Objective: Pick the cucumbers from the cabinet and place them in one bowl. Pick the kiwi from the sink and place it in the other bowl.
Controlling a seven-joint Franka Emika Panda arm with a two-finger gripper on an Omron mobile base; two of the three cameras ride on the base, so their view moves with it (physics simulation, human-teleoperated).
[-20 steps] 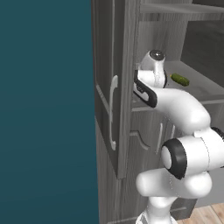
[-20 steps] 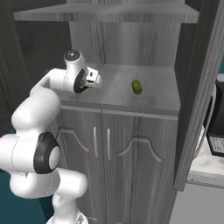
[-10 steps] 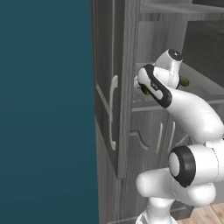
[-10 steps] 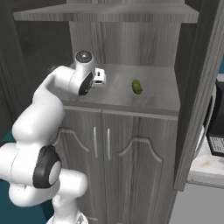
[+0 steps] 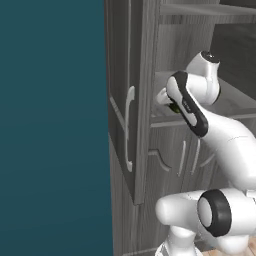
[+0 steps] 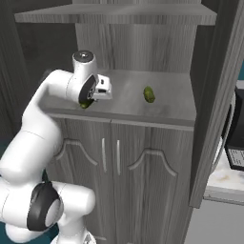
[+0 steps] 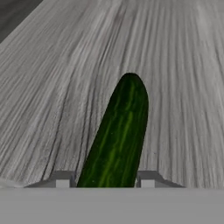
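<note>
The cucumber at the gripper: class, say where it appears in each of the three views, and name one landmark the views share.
Left base view: the cucumber is a green sliver at centre right, just behind the wrist.
Right base view: it lies at left of centre, under the gripper.
Hand view: it runs up the middle from between the fingertips.
Shared landmark: the grey wood-grain shelf under it.

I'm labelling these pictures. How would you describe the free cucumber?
Look at the grey cabinet, on its open shelf. The cucumber lies alone towards the right, short and dark green. The other cucumber sits between the tool's fingertips.
</note>
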